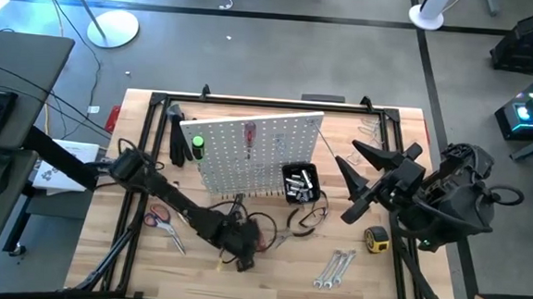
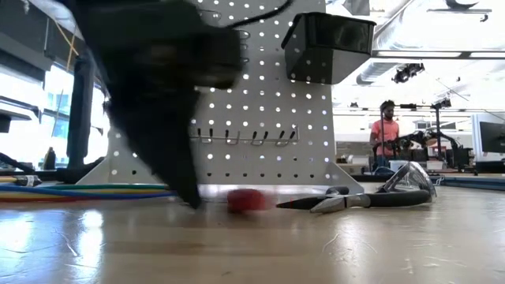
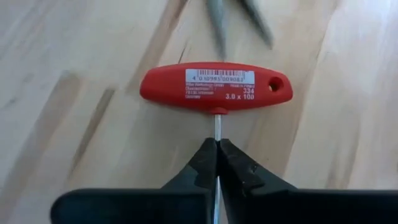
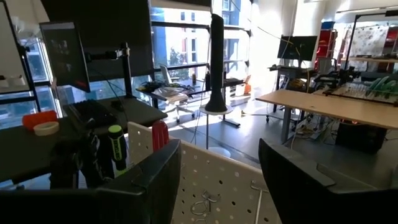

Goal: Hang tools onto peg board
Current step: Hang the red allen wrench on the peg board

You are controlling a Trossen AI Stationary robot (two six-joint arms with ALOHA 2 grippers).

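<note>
Overhead looking straight down, table-level facing the peg board (image 2: 268, 118), left wrist camera close, right wrist camera looking across the room.

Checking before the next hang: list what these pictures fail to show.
- Screwdriver tip: left wrist view, hidden under the shut left gripper.
- Bin contents: low view, hidden by the bin's sides.
- Pegboard left part: low view, blocked by the blurred arm.
- Pliers: left wrist view, blurred and cut off.

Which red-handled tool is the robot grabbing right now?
The red T-handled screwdriver lying on the wooden table. The left gripper is shut on its thin metal shaft. The red-handled scissors lie apart, and another red-handled screwdriver already hangs on the white peg board.
</note>
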